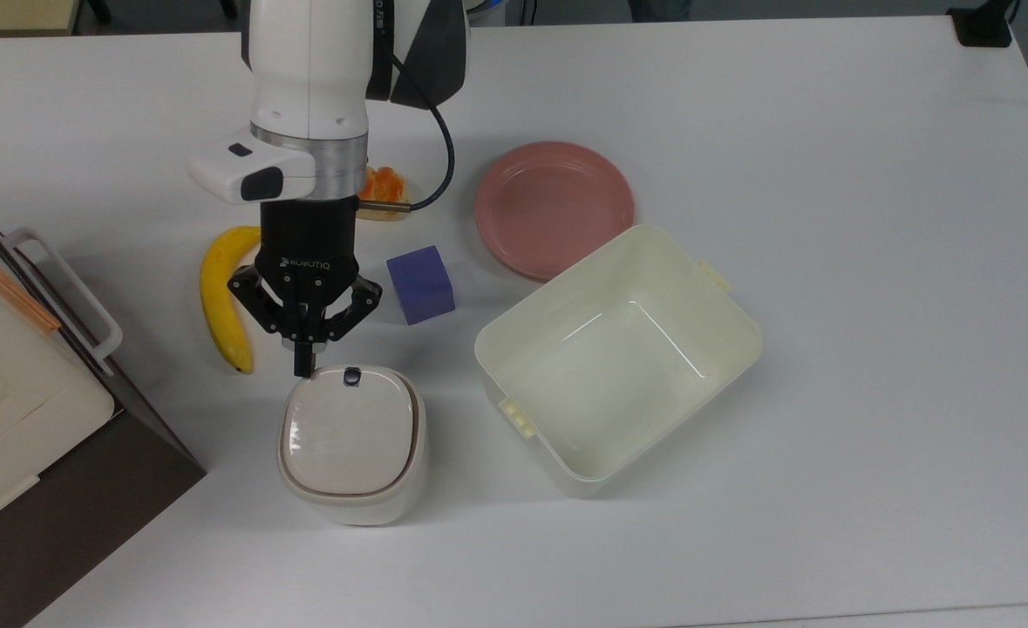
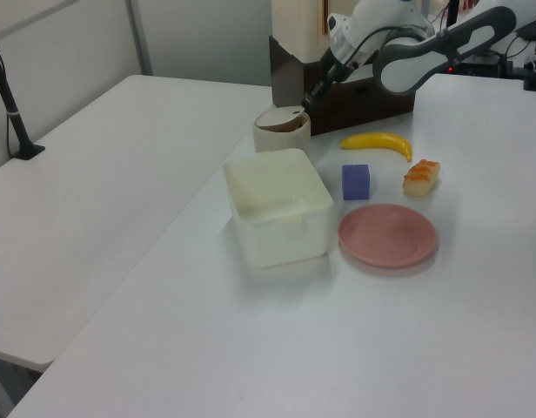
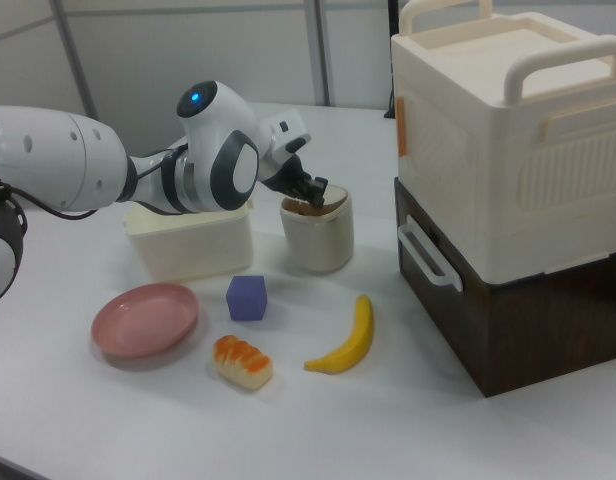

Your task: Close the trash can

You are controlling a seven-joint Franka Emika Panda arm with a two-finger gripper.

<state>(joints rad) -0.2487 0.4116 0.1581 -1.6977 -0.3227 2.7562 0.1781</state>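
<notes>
The trash can [image 1: 352,493] is a small cream-white bin at the table's lower left in the top view. Its beige lid [image 1: 348,433] is still tilted partly open over the opening, with the dark button [image 1: 352,377] at the edge nearest the arm. My gripper [image 1: 304,365] is shut with nothing in it. Its tips hang just past the lid's button edge, towards the top view's top. In the left view the trash can [image 2: 281,135] shows a thin dark gap under the lid, and the gripper [image 2: 310,97] is just to its right. In the right view the gripper [image 3: 320,190] hovers at the rim of the trash can [image 3: 318,240].
A banana [image 1: 217,301] lies to the left of the gripper and a purple cube [image 1: 421,283] to its right. An orange food piece [image 1: 384,186] sits behind the arm, with a pink plate [image 1: 554,208] beyond it. A lidless cream tub [image 1: 627,375] stands right of the bin. A stacked cream-and-brown box [image 1: 8,410] fills the left edge.
</notes>
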